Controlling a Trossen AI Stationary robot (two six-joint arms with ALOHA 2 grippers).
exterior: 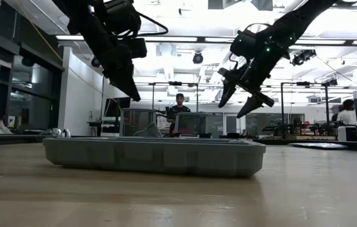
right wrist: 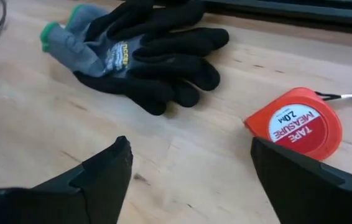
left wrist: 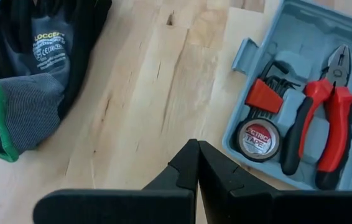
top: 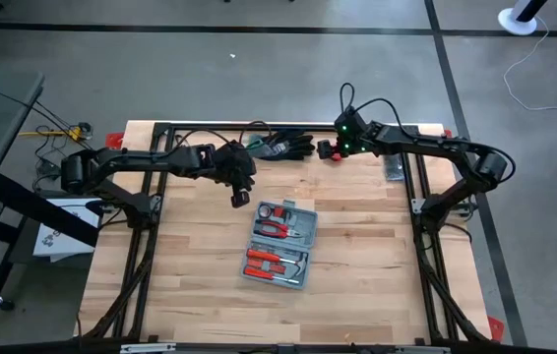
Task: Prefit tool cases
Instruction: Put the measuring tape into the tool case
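Tool case (top: 279, 244) lying open mid-table on wooden table (top: 190, 285), pliers (left wrist: 325, 124) and electrical tape (left wrist: 258, 138) seated in recesses. Left gripper (top: 240, 198) raised just beyond case's far-left corner, fingers pressed shut, empty. Right gripper (right wrist: 188, 165) spread wide, empty, above far edge between black-and-green gloves (right wrist: 145, 56) and red tape measure (right wrist: 295, 121).

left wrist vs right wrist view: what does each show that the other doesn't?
Left wrist only: the open case holding red-handled pliers, a tape roll and a hex key set, with the left gripper shut above bare wood. Right wrist only: the red tape measure, with the right gripper open. Both: the black-and-green gloves on the wooden table.
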